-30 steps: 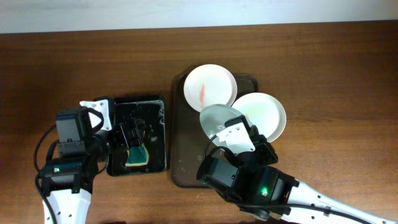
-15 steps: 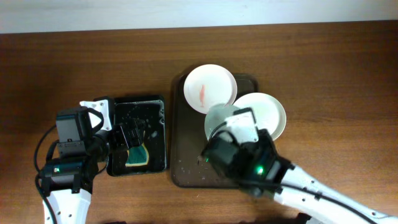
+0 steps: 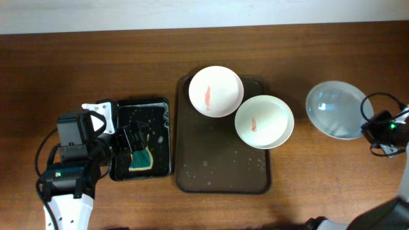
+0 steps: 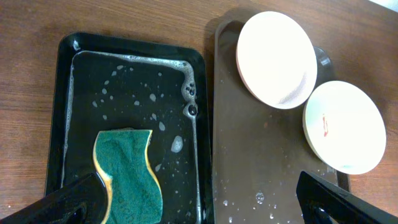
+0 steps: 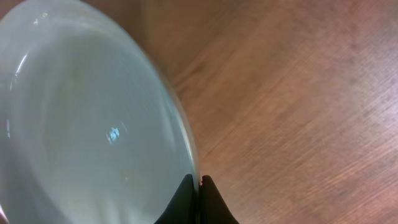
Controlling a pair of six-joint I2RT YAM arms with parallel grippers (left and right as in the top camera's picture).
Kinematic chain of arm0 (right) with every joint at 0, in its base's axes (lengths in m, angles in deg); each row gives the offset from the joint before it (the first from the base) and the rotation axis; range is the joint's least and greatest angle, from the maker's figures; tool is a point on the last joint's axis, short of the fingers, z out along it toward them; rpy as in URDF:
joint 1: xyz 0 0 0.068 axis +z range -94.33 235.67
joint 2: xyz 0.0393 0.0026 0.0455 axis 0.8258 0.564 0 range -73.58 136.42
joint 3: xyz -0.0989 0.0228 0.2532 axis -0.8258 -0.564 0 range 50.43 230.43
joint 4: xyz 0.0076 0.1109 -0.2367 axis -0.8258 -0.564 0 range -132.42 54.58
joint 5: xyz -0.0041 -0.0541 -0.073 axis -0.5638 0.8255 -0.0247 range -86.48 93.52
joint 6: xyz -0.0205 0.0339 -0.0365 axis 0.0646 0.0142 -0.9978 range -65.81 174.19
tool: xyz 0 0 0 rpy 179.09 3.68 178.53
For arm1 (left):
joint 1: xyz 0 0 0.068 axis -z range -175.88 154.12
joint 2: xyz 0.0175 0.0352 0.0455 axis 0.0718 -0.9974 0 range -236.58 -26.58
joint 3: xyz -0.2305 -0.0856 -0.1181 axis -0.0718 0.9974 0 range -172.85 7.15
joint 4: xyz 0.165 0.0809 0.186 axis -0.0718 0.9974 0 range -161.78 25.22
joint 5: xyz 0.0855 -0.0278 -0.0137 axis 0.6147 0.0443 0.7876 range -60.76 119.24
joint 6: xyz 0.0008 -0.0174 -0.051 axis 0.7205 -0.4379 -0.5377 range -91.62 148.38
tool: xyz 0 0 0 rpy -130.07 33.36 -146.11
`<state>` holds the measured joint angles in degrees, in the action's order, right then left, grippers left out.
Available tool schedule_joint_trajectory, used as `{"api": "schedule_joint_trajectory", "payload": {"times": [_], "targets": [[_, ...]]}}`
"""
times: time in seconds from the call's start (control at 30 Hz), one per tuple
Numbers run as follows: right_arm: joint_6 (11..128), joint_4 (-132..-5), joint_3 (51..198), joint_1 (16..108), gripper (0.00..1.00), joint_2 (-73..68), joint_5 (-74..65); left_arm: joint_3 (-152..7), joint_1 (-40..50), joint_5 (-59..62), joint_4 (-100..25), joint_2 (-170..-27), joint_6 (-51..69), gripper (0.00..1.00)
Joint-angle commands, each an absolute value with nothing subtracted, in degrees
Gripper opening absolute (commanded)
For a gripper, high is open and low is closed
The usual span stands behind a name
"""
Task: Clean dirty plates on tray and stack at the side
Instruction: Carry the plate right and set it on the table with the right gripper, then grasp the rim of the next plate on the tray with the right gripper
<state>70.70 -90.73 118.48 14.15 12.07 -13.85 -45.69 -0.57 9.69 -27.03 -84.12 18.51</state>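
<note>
The dark brown tray (image 3: 220, 172) lies mid-table and holds two white plates with red smears, one at its back (image 3: 216, 91) and one at its right (image 3: 264, 121); both show in the left wrist view (image 4: 276, 57) (image 4: 344, 126). A third, plain white plate (image 3: 335, 108) is over the wood at the far right. My right gripper (image 3: 365, 128) is shut on its rim (image 5: 198, 182); the plate fills the left part of the right wrist view (image 5: 87, 124). My left gripper (image 4: 199, 199) is open above the black tray, a green sponge (image 4: 127, 174) beside its left finger.
A smaller black tray (image 3: 142, 145) with soapy water and the sponge (image 3: 140, 160) sits left of the brown tray. Water drops lie on the brown tray's front. Bare wooden table (image 3: 332, 179) lies right of the brown tray.
My right arm has swung from over the brown tray to the far right, carrying the plain plate with it. The left arm has not moved.
</note>
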Motion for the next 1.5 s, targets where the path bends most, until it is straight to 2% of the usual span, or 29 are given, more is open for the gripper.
{"api": "schedule_joint_trajectory", "payload": {"times": [0.0,0.13,0.17,0.2,0.27,0.3,0.4,0.5,0.6,0.7,0.73,0.77,0.8,0.9,1.03,1.13,1.17,1.2,1.3,1.37,1.4,1.43,1.47], "targets": [[71.8,-90.3,119.1,11.8,0.04,19.5,-8.8,-46.6,-0.8,9.1,-27.1,-84.1,19.1,1.00],[71.8,-89.1,119.1,11.9,0.06,25.4,-7.9,-46.6,-0.8,9.1,-27.1,-84.1,19.1,0.99],[70.4,-88.9,119.1,12.3,0.26,24.3,-10.0,-46.6,-0.8,9.1,-27.1,-84.1,19.1,1.00],[69.0,-88.6,119.1,13.2,0.37,23.2,-12.8,-46.6,-0.8,9.1,-27.1,-84.1,19.1,1.00],[67.5,-88.0,119.1,16.9,0.50,19.0,-14.7,-46.6,-0.8,9.1,-27.1,-84.1,19.1,1.00],[65.6,-87.7,119.1,20.6,0.51,15.3,-14.9,-46.6,-0.8,9.1,-27.1,-84.1,19.1,1.00],[60.5,-88.0,119.1,37.7,0.51,6.4,-13.1,-46.6,-0.8,9.1,-27.1,-84.1,19.1,1.00],[62.1,-86.8,118.2,50.5,0.52,9.5,0.3,-46.6,-0.8,9.1,-27.1,-84.1,19.1,1.00],[63.8,-83.8,118.0,52.2,0.52,19.1,3.4,-46.6,-0.8,9.1,-27.1,-84.1,19.1,0.99],[63.5,-81.7,118.0,52.3,0.50,28.6,-1.6,-46.6,-0.8,9.1,-27.1,-84.1,19.1,1.00],[63.7,-81.4,118.0,52.3,0.43,31.1,-1.6,-46.6,-0.8,9.1,-27.1,-84.1,19.1,1.00],[64.2,-81.3,118.0,52.2,0.19,32.5,-1.7,-46.6,-0.8,9.1,-27.1,-84.1,19.1,1.00],[65.1,-81.5,118.0,52.2,0.04,32.6,-1.8,-46.6,-0.8,9.1,-27.1,-84.1,19.1,1.00],[66.4,-83.8,118.0,52.3,0.04,28.4,-1.2,-46.6,-0.8,9.1,-27.1,-84.1,19.1,1.00],[67.1,-92.7,118.0,53.1,0.04,14.8,-1.7,-46.6,-0.8,9.1,-27.1,-84.1,19.1,0.99],[67.3,-101.1,117.2,59.9,0.04,8.7,-6.7,-46.6,-0.8,9.1,-27.1,-84.1,19.1,1.00],[70.9,-101.6,115.1,63.5,0.04,8.8,-6.8,-46.6,-0.8,9.1,-27.1,-84.1,19.1,1.00],[74.5,-99.7,112.3,66.4,0.04,8.8,-6.9,-46.6,-0.8,9.1,-27.1,-84.1,19.1,0.99],[87.2,-81.7,99.5,76.2,0.04,9.5,-6.8,-46.6,-0.8,9.1,-27.1,-84.1,19.1,1.00],[86.2,-69.4,94.8,79.5,0.04,9.8,-5.7,-46.6,-0.8,9.1,-27.1,-84.1,19.1,1.00],[81.3,-68.5,95.9,80.4,0.05,9.6,-4.7,-46.6,-0.8,9.1,-27.1,-84.1,19.1,1.00],[79.2,-70.6,98.0,80.4,0.23,9.0,-4.1,-46.6,-0.8,9.1,-27.1,-84.1,19.1,0.99],[77.1,-75.3,101.5,80.4,0.32,7.5,-1.4,-46.6,-0.8,9.1,-27.1,-84.1,19.1,1.00]]}}
